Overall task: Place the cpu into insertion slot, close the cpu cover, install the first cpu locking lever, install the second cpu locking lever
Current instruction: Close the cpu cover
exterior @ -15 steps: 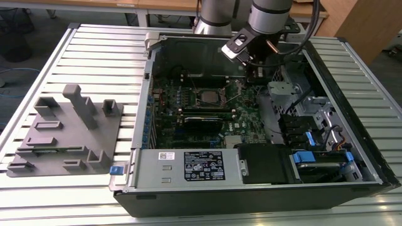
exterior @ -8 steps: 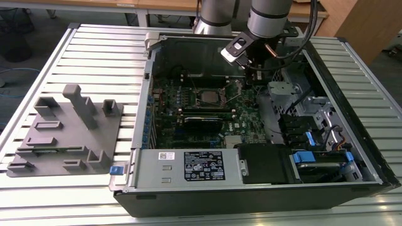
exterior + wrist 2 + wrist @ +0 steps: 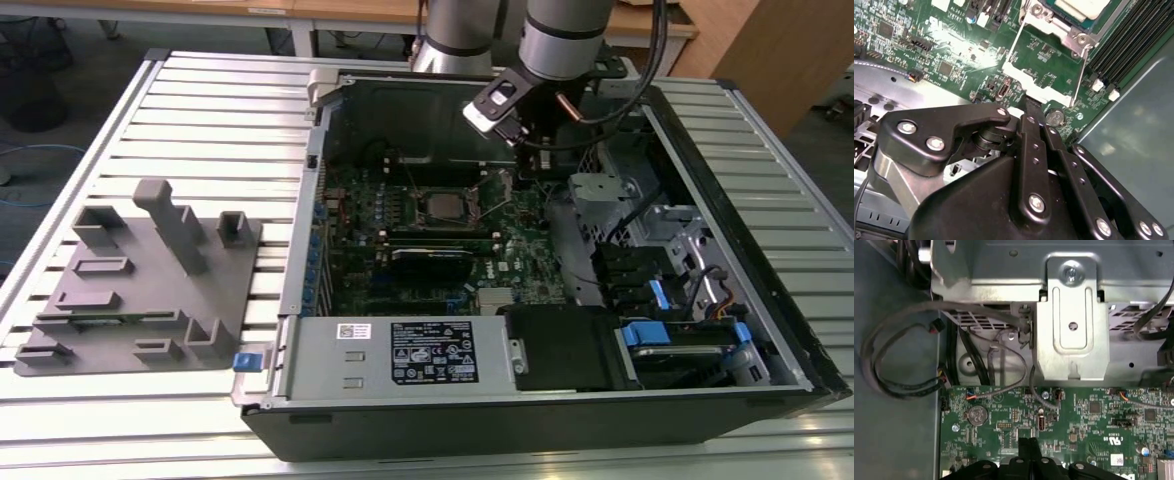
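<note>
The cpu (image 3: 442, 207) showed a dull silver-grey metal top, and the cpu cover (image 3: 1036, 86) was bright, glinting metal. The green circuit board (image 3: 1094, 415) gleamed glossy. The gripper (image 3: 1030, 104) looked matt black with shiny screws. The ribbed table (image 3: 200, 100) was pale metal, the fixture (image 3: 134, 290) matt grey plastic.

- Black-and-white label (image 3: 434, 352) on the power supply (image 3: 320, 372), near side: print too small to read.
- White sticker (image 3: 1116, 459) on the motherboard (image 3: 1084, 412), first wrist view: unreadable.
</note>
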`<state>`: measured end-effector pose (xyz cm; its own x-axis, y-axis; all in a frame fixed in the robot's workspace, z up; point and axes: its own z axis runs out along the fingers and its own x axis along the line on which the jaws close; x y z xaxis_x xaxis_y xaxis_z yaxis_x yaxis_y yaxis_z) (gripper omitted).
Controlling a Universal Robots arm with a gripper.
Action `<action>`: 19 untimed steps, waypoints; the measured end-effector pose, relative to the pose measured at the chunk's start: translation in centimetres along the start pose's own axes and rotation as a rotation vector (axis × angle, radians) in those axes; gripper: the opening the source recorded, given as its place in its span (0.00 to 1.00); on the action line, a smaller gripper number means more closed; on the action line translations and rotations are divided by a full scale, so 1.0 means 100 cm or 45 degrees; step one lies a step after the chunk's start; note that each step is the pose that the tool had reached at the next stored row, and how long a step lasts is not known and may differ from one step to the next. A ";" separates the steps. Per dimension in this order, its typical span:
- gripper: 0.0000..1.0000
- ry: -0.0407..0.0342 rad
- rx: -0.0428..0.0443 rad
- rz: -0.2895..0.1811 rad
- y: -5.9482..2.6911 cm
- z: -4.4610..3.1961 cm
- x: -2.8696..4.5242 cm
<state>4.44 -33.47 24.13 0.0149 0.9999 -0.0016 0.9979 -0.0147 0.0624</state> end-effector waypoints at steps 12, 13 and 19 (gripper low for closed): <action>0.11 -0.0003 -0.006 0.000 -0.0145 -0.0002 0.0049; 0.11 -0.0003 -0.006 0.000 -0.0145 -0.0002 0.0050; 0.11 0.0014 0.031 0.000 -0.0146 0.0005 0.0050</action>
<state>2.99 -32.95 23.99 0.0150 0.9999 -0.0005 0.9992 -0.0149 0.0379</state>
